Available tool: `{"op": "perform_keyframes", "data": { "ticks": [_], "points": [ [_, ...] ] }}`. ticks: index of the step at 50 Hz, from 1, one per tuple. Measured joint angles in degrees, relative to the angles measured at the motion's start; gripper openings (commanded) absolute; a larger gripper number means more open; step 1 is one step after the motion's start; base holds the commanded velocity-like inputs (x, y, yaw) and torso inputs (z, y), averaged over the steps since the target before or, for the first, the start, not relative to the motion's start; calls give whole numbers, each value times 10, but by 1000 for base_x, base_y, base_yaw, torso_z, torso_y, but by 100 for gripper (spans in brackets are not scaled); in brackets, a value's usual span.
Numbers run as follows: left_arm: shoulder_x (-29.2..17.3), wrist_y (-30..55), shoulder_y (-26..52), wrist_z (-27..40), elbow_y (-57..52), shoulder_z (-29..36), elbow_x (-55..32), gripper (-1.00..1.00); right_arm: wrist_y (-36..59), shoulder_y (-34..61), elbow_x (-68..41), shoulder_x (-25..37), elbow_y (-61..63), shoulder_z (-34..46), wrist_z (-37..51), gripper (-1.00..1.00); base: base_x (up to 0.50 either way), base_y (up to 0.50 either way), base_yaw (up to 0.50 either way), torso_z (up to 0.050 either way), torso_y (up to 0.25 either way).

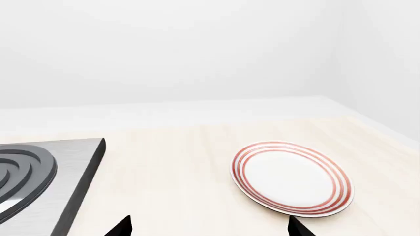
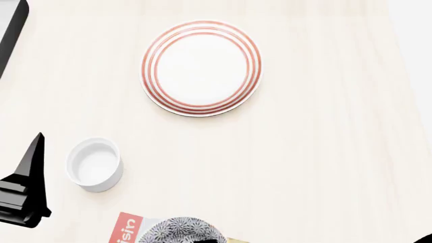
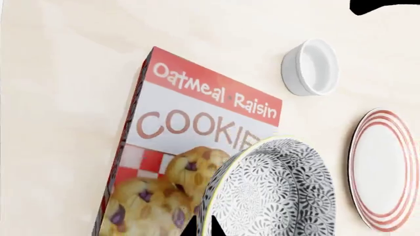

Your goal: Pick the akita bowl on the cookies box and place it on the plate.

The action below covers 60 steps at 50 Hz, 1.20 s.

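Since the akita bowl (image 3: 276,189) fills the near part of the right wrist view, tilted with its patterned inside toward the camera and overlapping the cookies box (image 3: 190,147), it looks to be at or in the right gripper. Only a dark sliver shows at the bowl's rim, so I cannot tell whether the jaws are closed on it or how wide they are. Whether the bowl is lifted or resting on the box is also unclear (the tilt suggests lifted).

Relative to the plate (image 2: 201,68): the bowl and box are well apart from it on the robot's side, at the near edge of the head view. A white cup (image 2: 95,164) sits between them, offset to the left. The plate is bare, so placing is not done.

Left gripper (image 1: 208,227): its fingertips stand spread wide with nothing between them. It hovers over the table (image 2: 324,152), pointed at the plate beside the stove (image 1: 39,172), out of the transfer path.

Next move, as I judge it: carry the bowl forward to the plate, clearing the cup.
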<state>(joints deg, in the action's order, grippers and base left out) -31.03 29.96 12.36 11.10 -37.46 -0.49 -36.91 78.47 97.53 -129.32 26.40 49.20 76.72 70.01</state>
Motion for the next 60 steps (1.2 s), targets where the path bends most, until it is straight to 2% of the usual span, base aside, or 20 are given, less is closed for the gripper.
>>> {"op": "perform_keyframes", "data": {
  "ticks": [11,18,30,41,50,60],
  "points": [
    [-1,-2,-2,1,0,1,0,100,50,40,3,46,-15,-31,-38,-100,0,0,0,0,0],
    [-1,-4,-2,0,0,4,1,100,80,65,66,83,-24,-50,-119,-100,0,0,0,0,0],
    [-3,-7,-2,-1,-1,7,2,100,93,103,285,128,-36,-43,-338,-100,0,0,0,0,0],
    [-5,-8,-3,-3,-3,9,1,100,46,124,511,136,-71,23,-514,-100,0,0,0,0,0],
    [-7,-9,-3,-4,-3,13,2,100,-19,134,656,127,-137,82,-606,-100,0,0,0,0,0],
    [-8,-11,-4,-5,-4,15,2,100,-89,136,775,97,-225,132,-658,-100,0,0,0,0,0]
  ]
}}
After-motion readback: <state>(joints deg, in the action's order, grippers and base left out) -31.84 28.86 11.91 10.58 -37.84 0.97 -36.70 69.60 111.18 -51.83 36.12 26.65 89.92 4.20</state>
